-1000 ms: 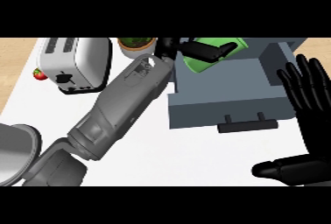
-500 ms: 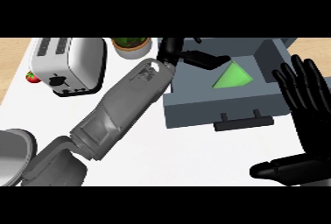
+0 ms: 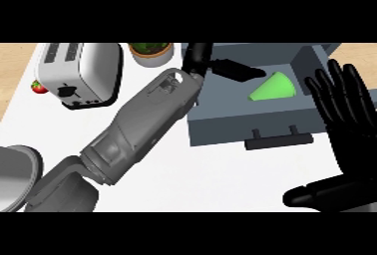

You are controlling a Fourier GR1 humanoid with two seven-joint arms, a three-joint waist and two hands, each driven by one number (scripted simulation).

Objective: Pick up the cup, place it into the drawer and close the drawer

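Observation:
The green cup (image 3: pixel 274 88) lies on its side inside the open grey drawer (image 3: pixel 250 122), towards its right half. My left forearm reaches diagonally up from the lower left. Its black left hand (image 3: pixel 225 67) hovers over the drawer's back left corner, open, with fingertips just short of the cup and nothing held. The drawer's dark handle (image 3: pixel 278 142) faces me. My right hand (image 3: pixel 344 112) rests open with fingers up, at the drawer's right side near the view's right edge.
A white toaster (image 3: pixel 81 72) stands at the back left with a small red fruit (image 3: pixel 38 87) beside it. A potted plant (image 3: pixel 151 50) sits behind the left arm. A grey metal bowl (image 3: pixel 15 174) shows at the left edge.
The left hand, shut on the cup a second ago, has let it go. The cup now lies in the drawer, and the hand has opened and pulled slightly left.

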